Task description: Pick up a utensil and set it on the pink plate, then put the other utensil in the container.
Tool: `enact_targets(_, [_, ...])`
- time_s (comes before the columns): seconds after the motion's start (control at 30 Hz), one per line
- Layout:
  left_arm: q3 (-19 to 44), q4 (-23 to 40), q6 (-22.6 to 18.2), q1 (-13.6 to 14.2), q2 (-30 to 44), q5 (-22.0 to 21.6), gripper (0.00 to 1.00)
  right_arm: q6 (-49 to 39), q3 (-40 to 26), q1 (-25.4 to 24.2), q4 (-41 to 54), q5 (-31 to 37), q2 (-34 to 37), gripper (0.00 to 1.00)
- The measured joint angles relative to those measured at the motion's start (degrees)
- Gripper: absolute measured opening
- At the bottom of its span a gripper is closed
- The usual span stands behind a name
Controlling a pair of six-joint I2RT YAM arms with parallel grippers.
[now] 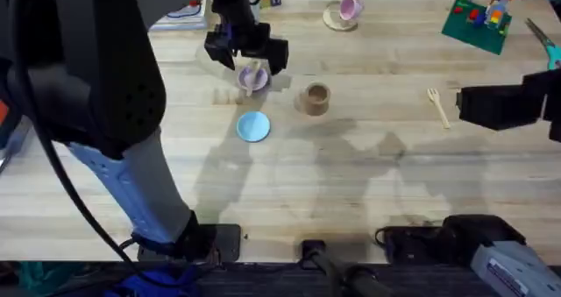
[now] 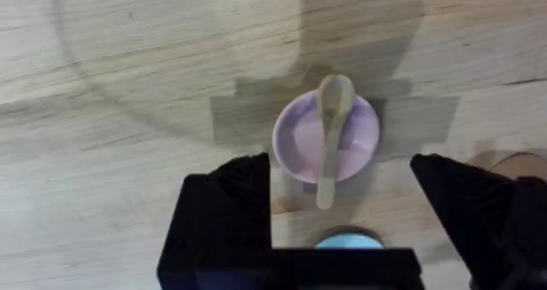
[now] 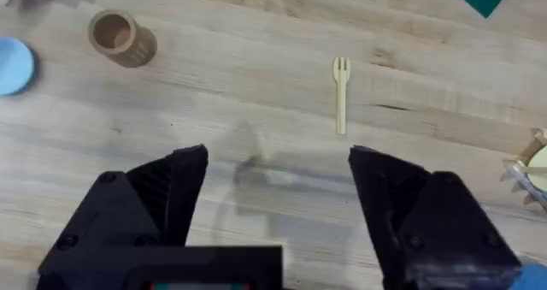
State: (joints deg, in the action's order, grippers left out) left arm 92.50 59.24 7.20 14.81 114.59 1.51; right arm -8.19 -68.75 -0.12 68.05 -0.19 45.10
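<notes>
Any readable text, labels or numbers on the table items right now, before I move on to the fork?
None readable. The small wooden spoon, round pale-pink plate, wooden fork, brown cylindrical cup and light-blue plate are all unmarked. The printed sheet at the table's far edge is too blurred to read.

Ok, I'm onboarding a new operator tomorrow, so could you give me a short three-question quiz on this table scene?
1. True or false: the spoon lies on the pink plate.
2. Multiple choice: where is the fork? A) in the cup B) on the bare table C) on the blue plate
3. Fill in: the left end effector hovers over the pink plate with its fingers ____.

Key: 1 true. 2 B; it lies apart from the cup and the blue plate, ahead of the open right end effector. 3 open, holding nothing.
</notes>
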Motion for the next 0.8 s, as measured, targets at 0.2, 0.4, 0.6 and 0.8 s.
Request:
enact_targets(0.2, [1.41,2.39,-0.81,0.04,-1.28,-0.02,0.993,0.00,0.00,0.00,0.00,0.00,0.00,0.996])
enact_targets(0.4, [1.41,5.45,-1.15,0.04,-8.73,-0.02,0.992,0.00,0.00,0.00,0.02,0.00,0.00,0.995])
enact_targets(0.6, [1.41,9.55,-1.24,0.04,-18.94,-0.02,0.994,0.00,0.00,0.00,0.02,0.00,0.00,0.995])
enact_targets(0.8, [1.41,13.63,-1.24,0.04,-27.33,-0.02,0.994,0.00,0.00,0.00,0.02,0.00,0.00,0.995])
